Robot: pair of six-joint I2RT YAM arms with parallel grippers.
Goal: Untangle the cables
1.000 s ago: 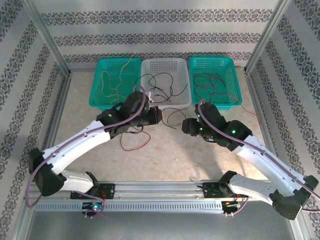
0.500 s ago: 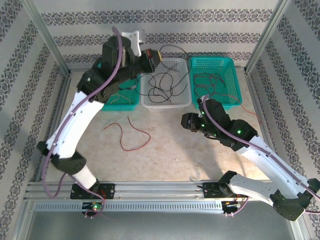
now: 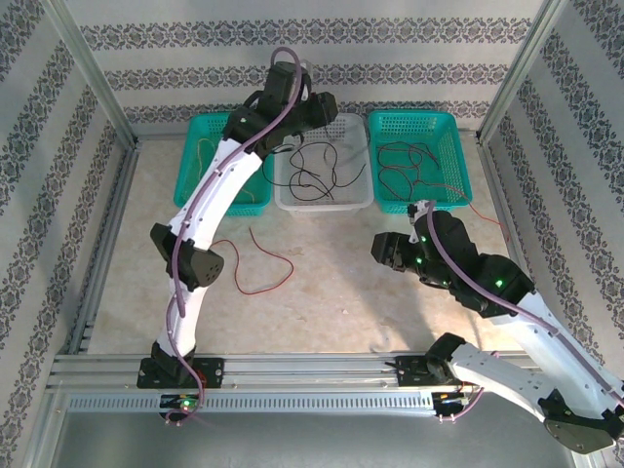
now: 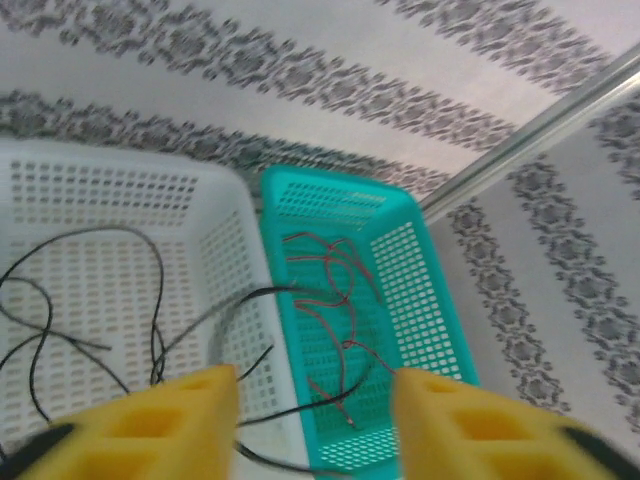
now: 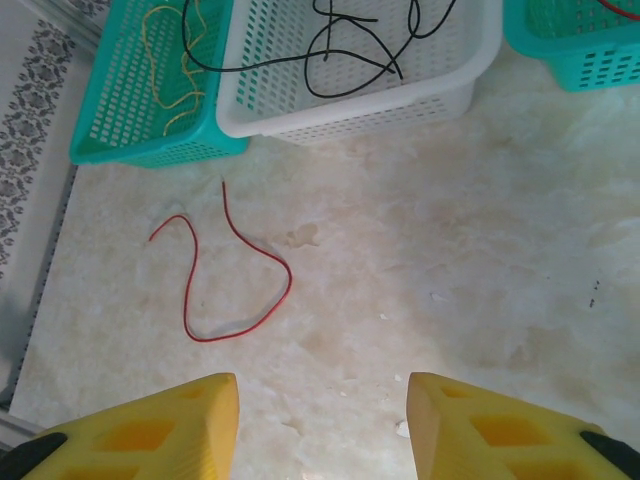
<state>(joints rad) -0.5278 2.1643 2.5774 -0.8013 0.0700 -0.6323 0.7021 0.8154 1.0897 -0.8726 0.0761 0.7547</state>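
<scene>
My left gripper hangs high over the back of the white basket, jaws open. In the left wrist view a black cable runs loose between the yellow fingers and across the basket rim, pinched by nothing. More black cables lie in the white basket. One red cable curls on the table, also seen as a red cable ahead of my right gripper. That right gripper hovers open over bare tabletop, right of the cable.
A teal basket at the back left holds yellow cables. Another teal basket at the back right holds red and black cables. Metal frame posts and patterned walls enclose the table.
My left arm has risen from in the air just in front of the white basket to above it and its jaws have opened. The right gripper has drawn back slightly to the right.
</scene>
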